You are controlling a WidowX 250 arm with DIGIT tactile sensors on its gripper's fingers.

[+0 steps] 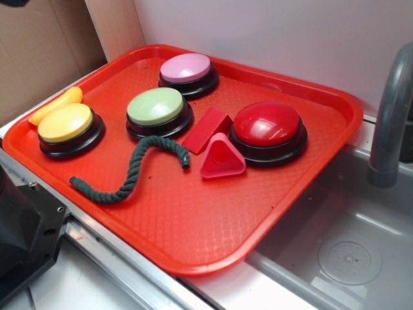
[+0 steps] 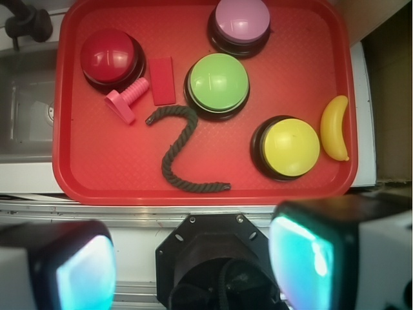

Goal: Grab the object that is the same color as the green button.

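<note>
Dark green rope (image 2: 181,152) lies loose in an S-curve on the red tray (image 2: 84,174), one end just beside the pale green button (image 2: 219,82), the other near the tray's front edge. Gripper fingers (image 2: 303,258) hang spread apart, well back from the tray, holding nothing. My worry: rope is floppy and flat, so a shallow pinch could slide off or lift only one end. Coming down near the top curl could also bump the button or the red block (image 2: 163,80).

Red tray (image 1: 303,213) with four dome buttons (image 1: 159,106), green rope (image 1: 132,171), banana (image 1: 55,105), red blocks (image 1: 206,129).
</note>
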